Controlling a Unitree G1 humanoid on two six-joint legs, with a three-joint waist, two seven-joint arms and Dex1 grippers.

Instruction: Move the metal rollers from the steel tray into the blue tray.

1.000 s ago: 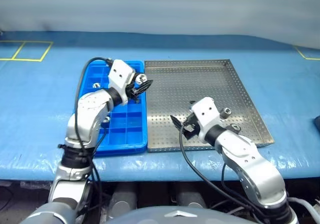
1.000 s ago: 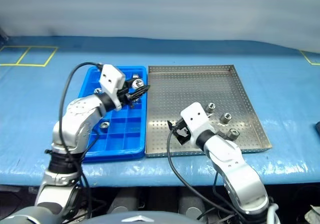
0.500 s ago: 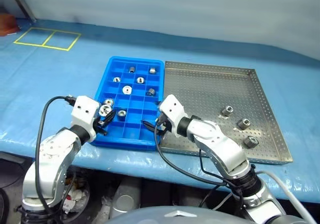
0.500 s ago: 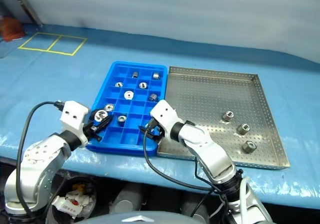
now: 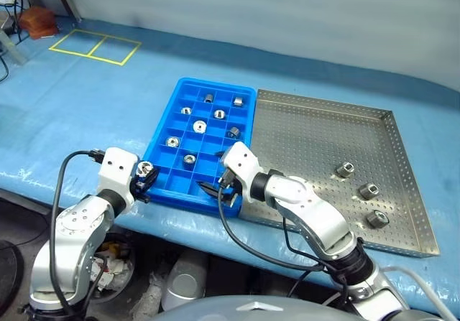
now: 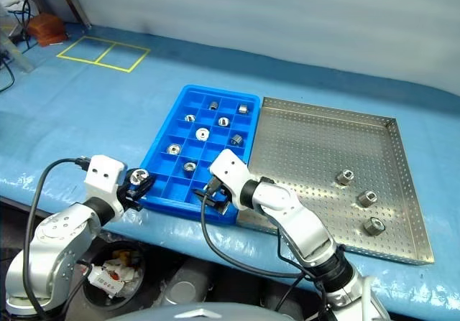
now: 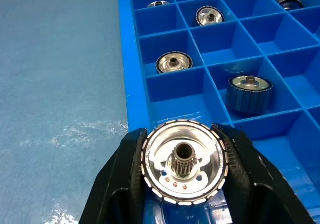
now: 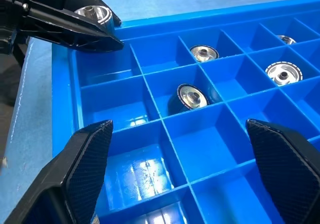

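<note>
On the blue-covered surface, left eye view: blue tray sits just left of steel tray, long edges side by side. Eight metal rollers sit in separate compartments of the blue tray, e.g. one at. Three more rollers lie toward the steel tray's right side. Left end effector is at the blue tray's near left corner, clamped on a roller. Right end effector is over the tray's near edge, fingers spread wide, nothing between them. Yellow tape square marks the far left.

Right eye view: same layout; a bin with rubbish shows below the surface edge.

Left wrist view: both black fingers press the sides of the held roller, its toothed hub facing the camera, just above the tray's corner compartment beside its left rim. Rollers fill cells beyond.

Right wrist view: fingers far apart, empty, above empty cells; the left end effector with its roller is at the tray's corner.
</note>
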